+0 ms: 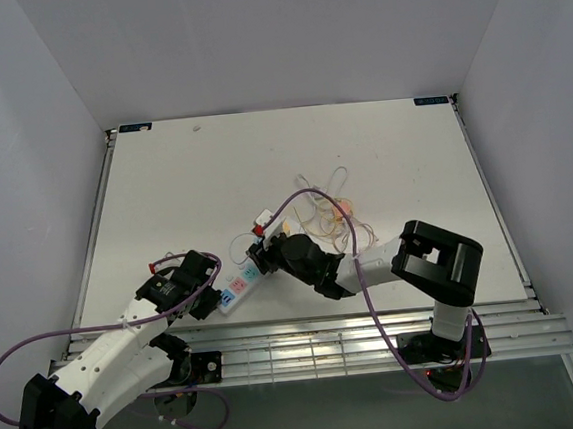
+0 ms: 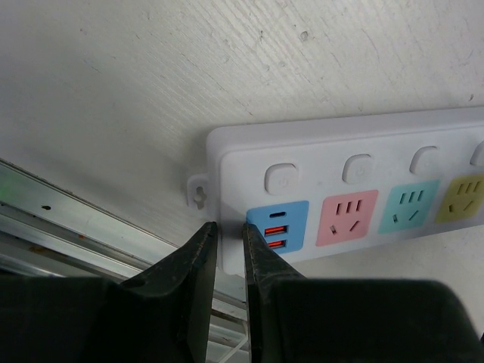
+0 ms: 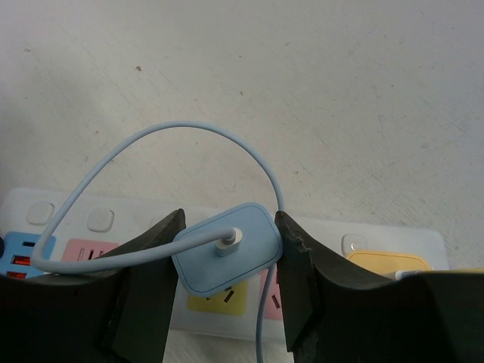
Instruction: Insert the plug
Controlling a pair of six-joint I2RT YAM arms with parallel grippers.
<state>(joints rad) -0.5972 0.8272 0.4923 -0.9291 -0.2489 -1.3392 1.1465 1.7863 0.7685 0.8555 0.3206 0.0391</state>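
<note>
We hold the blue plug [image 3: 219, 274] in our right gripper [image 3: 229, 227] above the yellow socket [image 3: 221, 304]. Our left gripper [image 2: 229, 249] seems clamped on the power strip [image 2: 340, 144] end.

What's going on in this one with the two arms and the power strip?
The left gripper is clamped on the USB end of the white power strip, apparently steadying it on the table. The right gripper holds a light blue plug adapter, its cable looping up behind it, right over the strip's yellow socket. Whether the pins have gone in cannot be seen, so the insertion looks under way rather than finished.
</note>
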